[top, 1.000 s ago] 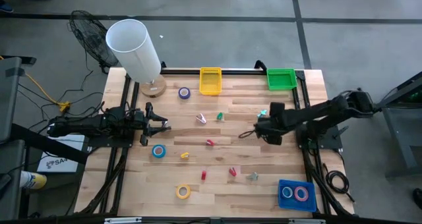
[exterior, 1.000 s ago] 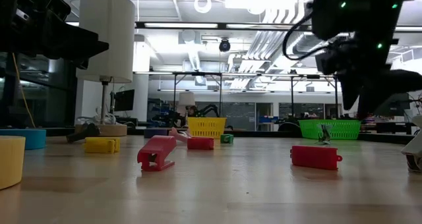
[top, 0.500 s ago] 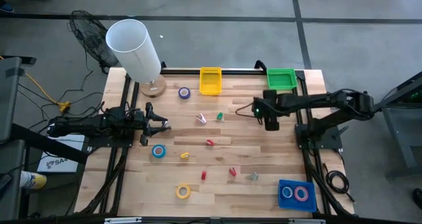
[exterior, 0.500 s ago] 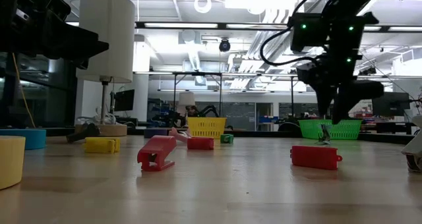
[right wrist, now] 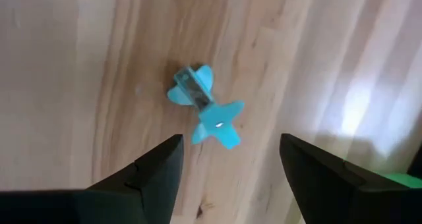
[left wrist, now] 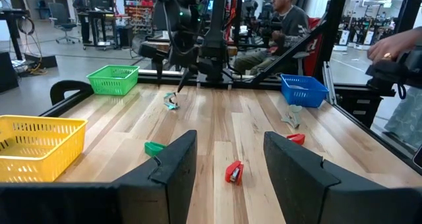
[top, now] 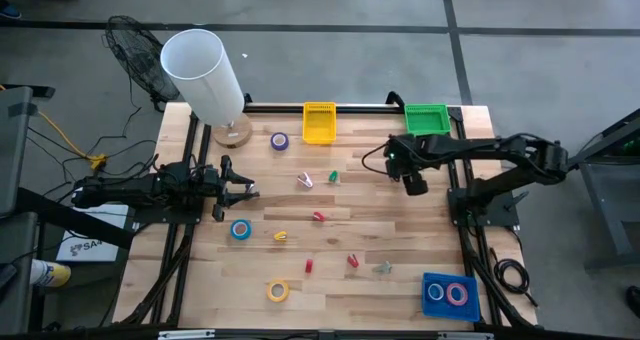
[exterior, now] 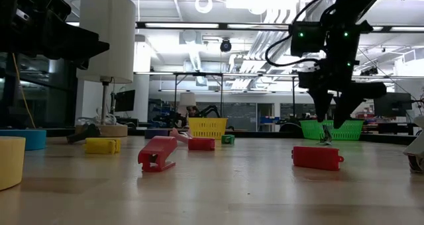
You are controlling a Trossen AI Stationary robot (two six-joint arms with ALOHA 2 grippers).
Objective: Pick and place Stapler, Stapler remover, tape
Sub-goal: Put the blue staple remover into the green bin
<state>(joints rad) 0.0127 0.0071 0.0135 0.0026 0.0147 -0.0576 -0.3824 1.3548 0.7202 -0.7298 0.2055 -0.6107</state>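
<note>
right gripper (right wrist: 227,161): jaws wide, empty, hanging over teal staple remover (right wrist: 204,107) | tip: drop straight, straddle its middle, then squeeze | left gripper (left wrist: 227,159): parked open, empty

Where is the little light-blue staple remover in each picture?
High view: hidden under the right gripper.
Low view: not discernible.
Left wrist view: light-blue staple remover beneath that gripper, near the green basket.
Right wrist view: centred between the open fingers.
Shared landmark: green basket.
</note>
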